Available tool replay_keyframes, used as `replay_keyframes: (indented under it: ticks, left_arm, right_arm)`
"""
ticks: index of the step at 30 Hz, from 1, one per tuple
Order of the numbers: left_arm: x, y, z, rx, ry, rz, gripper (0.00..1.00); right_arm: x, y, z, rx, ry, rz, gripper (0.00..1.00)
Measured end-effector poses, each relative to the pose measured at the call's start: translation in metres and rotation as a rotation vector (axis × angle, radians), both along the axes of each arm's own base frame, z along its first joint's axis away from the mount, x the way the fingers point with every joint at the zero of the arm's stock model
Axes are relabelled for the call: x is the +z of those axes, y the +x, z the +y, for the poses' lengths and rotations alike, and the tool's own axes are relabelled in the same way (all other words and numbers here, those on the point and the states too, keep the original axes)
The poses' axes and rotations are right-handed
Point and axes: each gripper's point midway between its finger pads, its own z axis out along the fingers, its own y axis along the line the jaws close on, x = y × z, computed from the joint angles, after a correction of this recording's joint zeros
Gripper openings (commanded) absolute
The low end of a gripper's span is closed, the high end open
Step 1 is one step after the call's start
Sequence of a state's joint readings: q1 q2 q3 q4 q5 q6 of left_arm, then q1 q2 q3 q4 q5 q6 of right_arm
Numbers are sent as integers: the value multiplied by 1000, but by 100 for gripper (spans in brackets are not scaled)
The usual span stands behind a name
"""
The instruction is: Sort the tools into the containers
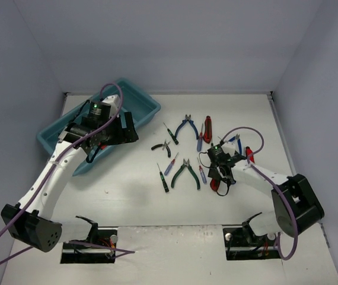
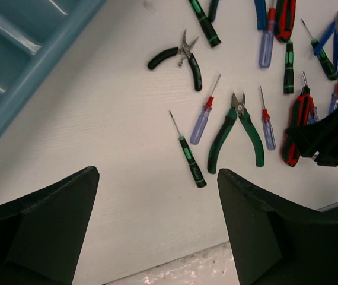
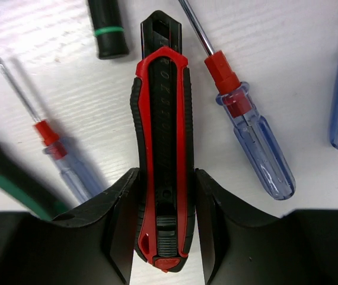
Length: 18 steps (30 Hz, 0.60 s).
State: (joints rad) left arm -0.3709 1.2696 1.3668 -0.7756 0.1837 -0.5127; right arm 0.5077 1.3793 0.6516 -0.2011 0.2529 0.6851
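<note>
**Right gripper and the tool it holds.** The right gripper [image 3: 164, 178] is pressed together on a knife [image 3: 163, 119]. Its two matte black fingers [image 3: 118, 219] are set against the knife's opposite flanks near the rear end. The knife is a long, flat body of ribbed black rubber, with a glossy red plastic spine and a grooved black slider. It lies on the table [image 1: 133, 196], a white surface with a faint grain.

**Neighbouring tools.** Just beside the knife on the right, a large screwdriver [image 3: 258, 154] is seen, with a clear blue handle, a red collar and a thin steel shaft. A small screwdriver [image 3: 62, 160] of the same make lies on the left. A round black handle [image 3: 107, 29] with a green ring is cut off by the upper edge.

**Differences between views.** These textures are resolved in the right wrist view only. In the top view the knife is almost covered by the gripper. There the loose tools are seen as one cluster on the middle and right of the table, apart from the tray [image 1: 148, 110]. The tray is a teal plastic rectangle with a rounded rim, placed at the far left. The left gripper [image 2: 157, 178] is held over the tray's near-right rim, its wedge-shaped fingers spread with nothing between them. Only its own view shows the tray's inner dividers. The same view shows green-handled cutters [image 2: 237, 133] and black-handled pliers [image 2: 178, 59] with curved grips.
</note>
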Motion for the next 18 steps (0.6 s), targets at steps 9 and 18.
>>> replay_keyframes:
  ticks: [9,18]
  left_arm:
    - [21,-15,-69,-140,-138,-64,79]
    - [49,-9,-135,-219,-307,-182,79]
  right_arm:
    - [131,35,45,219,130,-336,0]
    - [222,35,98,540,242,-532,0]
